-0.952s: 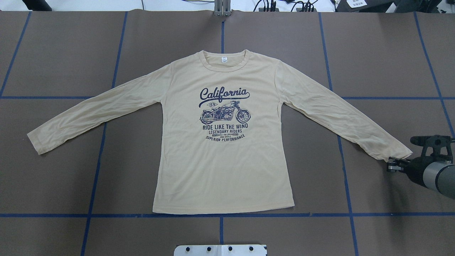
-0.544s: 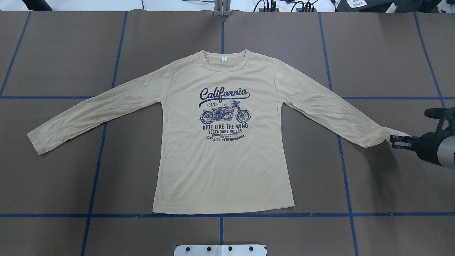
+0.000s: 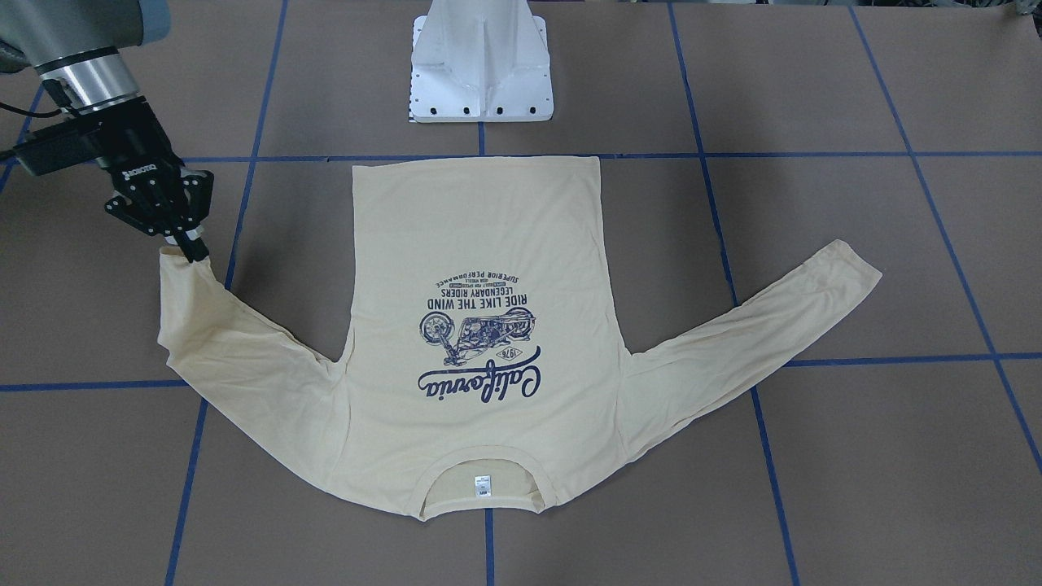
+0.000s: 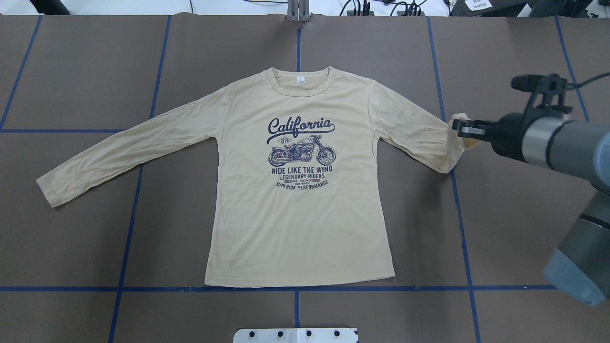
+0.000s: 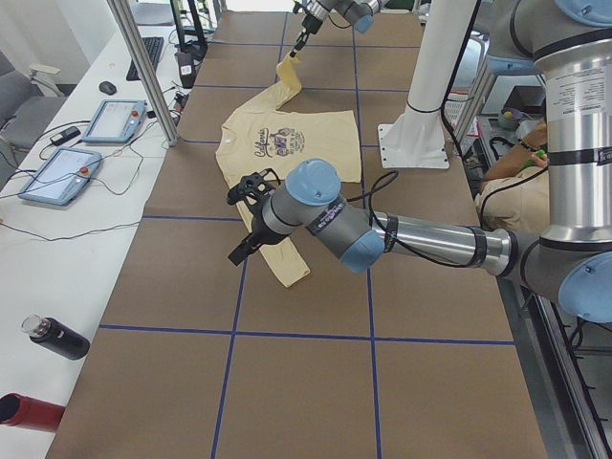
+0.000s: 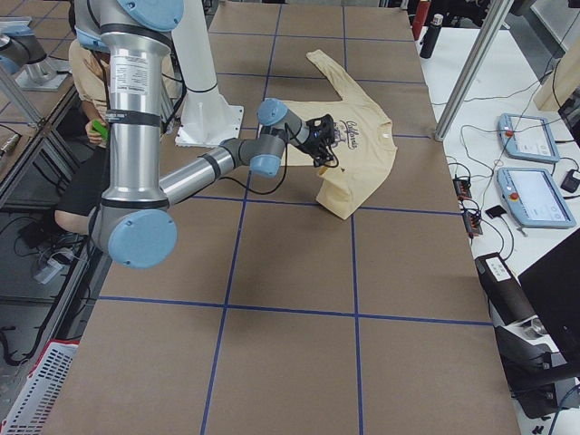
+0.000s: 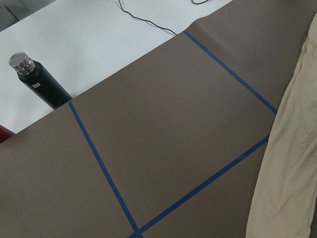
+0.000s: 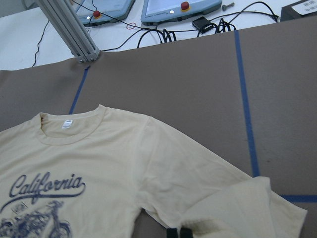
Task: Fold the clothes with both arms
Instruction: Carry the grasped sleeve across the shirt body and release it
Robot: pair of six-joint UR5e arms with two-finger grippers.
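Observation:
The cream-yellow long-sleeved T-shirt [image 4: 300,214] lies flat, print up, neck away from the robot; it also shows in the front view [image 3: 480,244]. My right gripper [image 4: 457,127] is shut on the right sleeve's cuff and holds it above the table, so the sleeve [image 4: 414,136] hangs doubled back toward the shoulder. The same grip shows in the front view [image 3: 195,251]. The left sleeve [image 4: 119,147] lies stretched out flat. My left gripper [image 5: 247,222] shows only in the exterior left view, above the left sleeve's end; it is open.
The white pedestal base [image 3: 480,73] stands at the robot's side of the table. Blue tape lines cross the brown table cover [image 4: 71,71]. A black bottle [image 7: 39,82] and control tablets [image 5: 67,172] lie beyond the table's far edge. An aluminium post [image 8: 69,29] stands at the far edge.
My right gripper has lifted the right cuff and carried it inward and toward the far side. The sleeve, flat a second ago, now hangs folded near the shoulder.

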